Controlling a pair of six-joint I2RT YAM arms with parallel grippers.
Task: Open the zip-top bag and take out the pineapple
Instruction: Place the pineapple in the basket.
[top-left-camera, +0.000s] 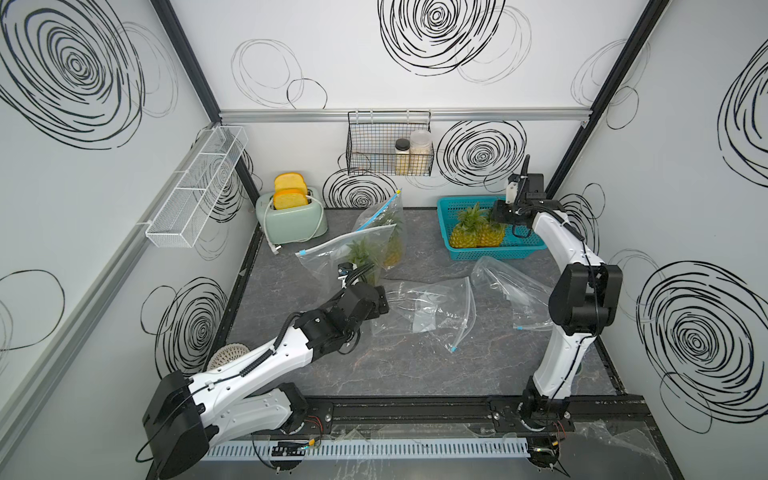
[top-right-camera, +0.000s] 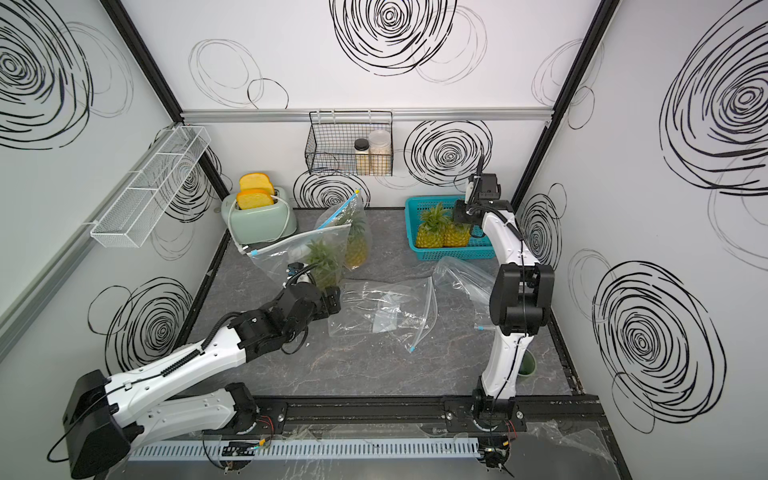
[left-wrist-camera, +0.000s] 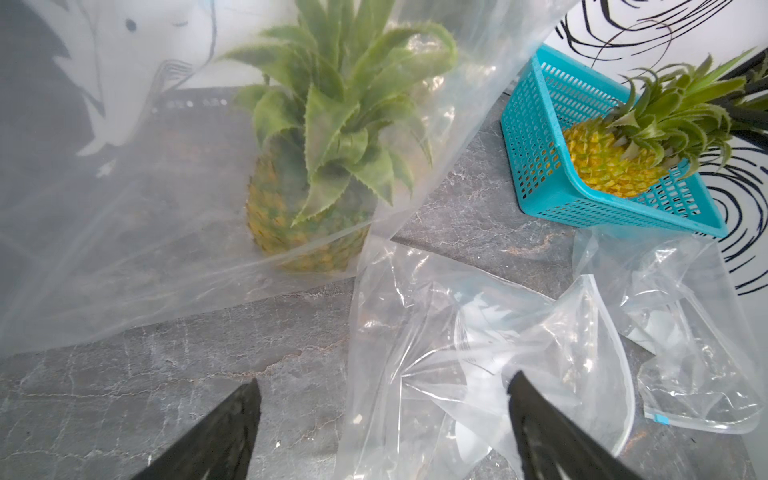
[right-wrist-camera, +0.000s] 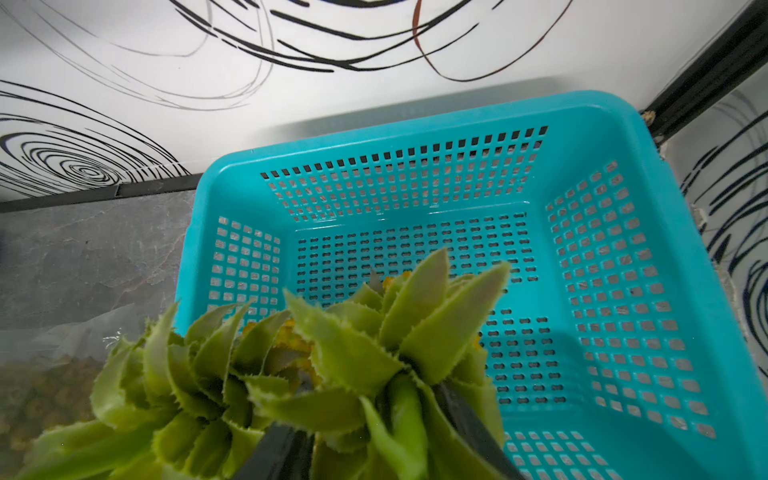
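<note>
The pineapple (top-left-camera: 492, 237) you had pulled free stood upright in the teal basket (top-left-camera: 498, 252) at the back right corner of the tabletop (top-left-camera: 415, 365). It touched a second pineapple (top-left-camera: 463, 232) on the side nearer the middle of the back edge.

Your right gripper (top-left-camera: 501, 212) hung over its crown (right-wrist-camera: 353, 357). In the right wrist view the black fingers (right-wrist-camera: 278, 455) straddled the leaves, but you could not tell from the pictures whether they pinched them or stood clear.

Near the middle of the back edge, two clear zip-top bags (top-left-camera: 328, 253) each held fruit: a front bagged pineapple (top-left-camera: 365, 255) and a rear bagged pineapple (top-left-camera: 394, 245) just behind it.

Your left gripper (top-left-camera: 382, 303) hung well above the table near the tabletop's centre, just in front of the front bagged pineapple. Its jaws were spread wide with nothing between them, and one finger was over the edge of an empty bag (top-left-camera: 424, 307).

Another empty bag (top-left-camera: 505, 286) lay in front of the basket. A mint toaster (top-left-camera: 291, 220) with two toast slices stood at the back left corner.
</note>
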